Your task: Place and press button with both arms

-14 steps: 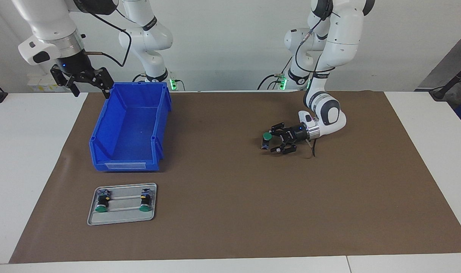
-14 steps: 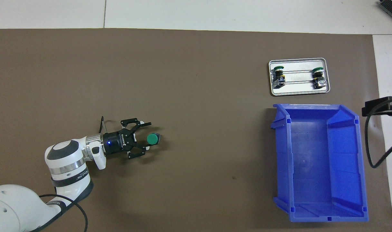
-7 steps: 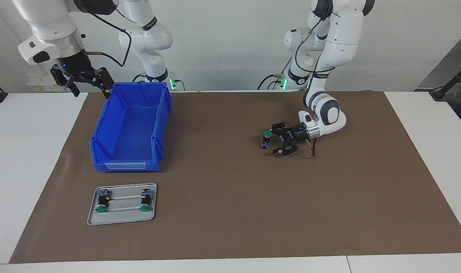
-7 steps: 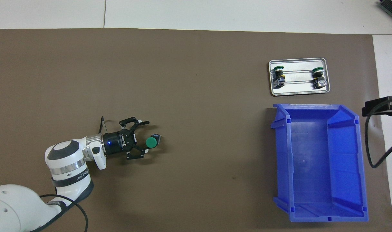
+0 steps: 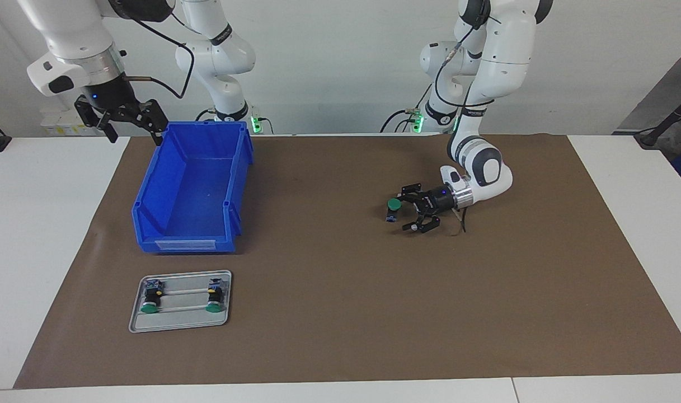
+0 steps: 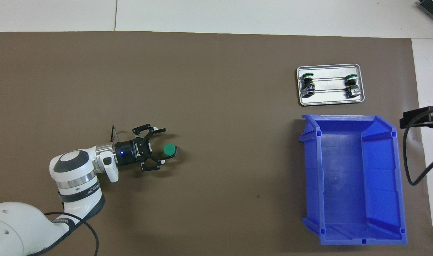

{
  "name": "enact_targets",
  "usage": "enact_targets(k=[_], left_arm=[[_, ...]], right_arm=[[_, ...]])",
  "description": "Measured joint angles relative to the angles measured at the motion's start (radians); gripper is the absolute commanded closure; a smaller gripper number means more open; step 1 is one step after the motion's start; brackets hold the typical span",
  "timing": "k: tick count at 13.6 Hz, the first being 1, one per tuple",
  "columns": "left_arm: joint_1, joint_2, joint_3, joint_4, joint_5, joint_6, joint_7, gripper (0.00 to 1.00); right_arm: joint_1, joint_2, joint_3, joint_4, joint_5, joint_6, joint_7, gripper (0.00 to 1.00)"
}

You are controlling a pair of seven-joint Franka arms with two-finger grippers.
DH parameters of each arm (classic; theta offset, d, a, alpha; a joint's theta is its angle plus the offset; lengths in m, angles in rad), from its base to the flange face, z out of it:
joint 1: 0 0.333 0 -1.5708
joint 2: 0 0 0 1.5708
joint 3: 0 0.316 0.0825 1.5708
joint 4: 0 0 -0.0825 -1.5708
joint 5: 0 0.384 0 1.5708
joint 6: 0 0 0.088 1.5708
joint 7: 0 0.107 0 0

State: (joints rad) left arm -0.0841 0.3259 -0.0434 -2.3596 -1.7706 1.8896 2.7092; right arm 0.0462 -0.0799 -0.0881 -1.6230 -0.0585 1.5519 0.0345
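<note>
The button [image 5: 393,208] stands on the brown mat with its green cap up, toward the left arm's end of the table; it also shows in the overhead view [image 6: 169,150]. My left gripper [image 5: 406,207] lies low over the mat with its fingers spread to either side of the button, the cap at the fingertips; in the overhead view [image 6: 162,147] one fingertip [image 6: 162,162] is next to the cap. My right gripper [image 5: 122,120] waits in the air, open and empty, beside the blue bin's end nearest the robots.
A blue bin [image 5: 186,243] stands empty at the right arm's end of the mat, also in the overhead view [image 6: 310,170]. A small metal tray [image 5: 179,323] with two more green-capped buttons lies farther from the robots than the bin, also overhead [image 6: 330,103].
My left gripper has shifted and turned a little around the button. The button's cap has moved slightly. The right arm has not moved.
</note>
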Motion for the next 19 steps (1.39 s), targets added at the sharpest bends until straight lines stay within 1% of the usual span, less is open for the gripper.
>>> enact_targets(k=[12,19], left_arm=[[-0.002,0.000,0.000,0.004,0.000,0.009,-0.012,0.00],[-0.032,-0.001,-0.001,0.018,0.000,0.037,-0.077,0.00]], right_arm=[[0.000,0.000,0.000,0.000,0.000,0.000,0.000,0.00],[0.000,0.000,0.000,0.000,0.000,0.000,0.000,0.00]])
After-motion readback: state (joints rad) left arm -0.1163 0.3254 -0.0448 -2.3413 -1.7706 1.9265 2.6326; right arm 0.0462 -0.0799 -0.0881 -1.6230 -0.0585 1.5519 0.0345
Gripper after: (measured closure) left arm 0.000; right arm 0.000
